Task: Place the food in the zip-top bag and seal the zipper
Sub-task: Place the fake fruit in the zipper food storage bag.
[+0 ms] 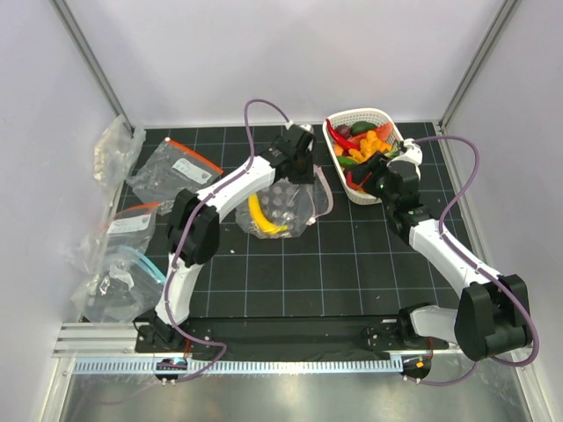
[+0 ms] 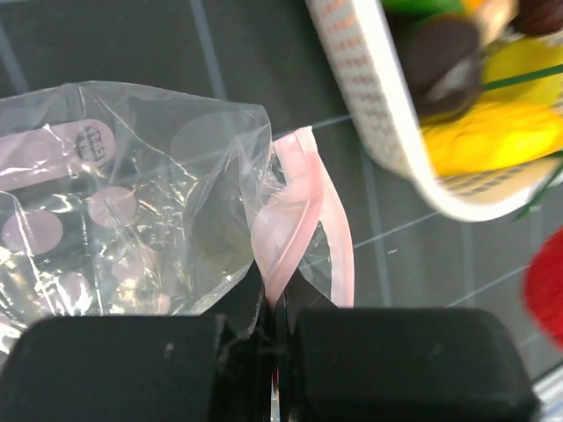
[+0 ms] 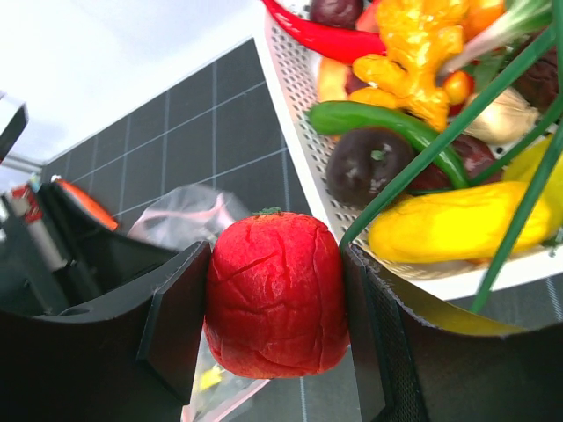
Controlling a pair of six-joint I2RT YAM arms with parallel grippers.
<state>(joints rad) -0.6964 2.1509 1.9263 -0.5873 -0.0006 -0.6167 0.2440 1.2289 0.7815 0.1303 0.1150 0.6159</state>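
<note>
One wrinkled red fruit (image 3: 274, 299), perhaps strawberry, pinched in right claw (image 3: 273, 264)

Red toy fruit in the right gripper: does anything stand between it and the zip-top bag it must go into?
Only the basket's left rim does. The red toy fruit, clamped in the right gripper over the white basket, has only the basket's left rim and bare black mat between it and the zip-top bag, whose zipper the left gripper pinches.

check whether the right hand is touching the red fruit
Touching. The right wrist view shows the red fruit clamped between the fingers of the right hand, no gap on either side.
</note>
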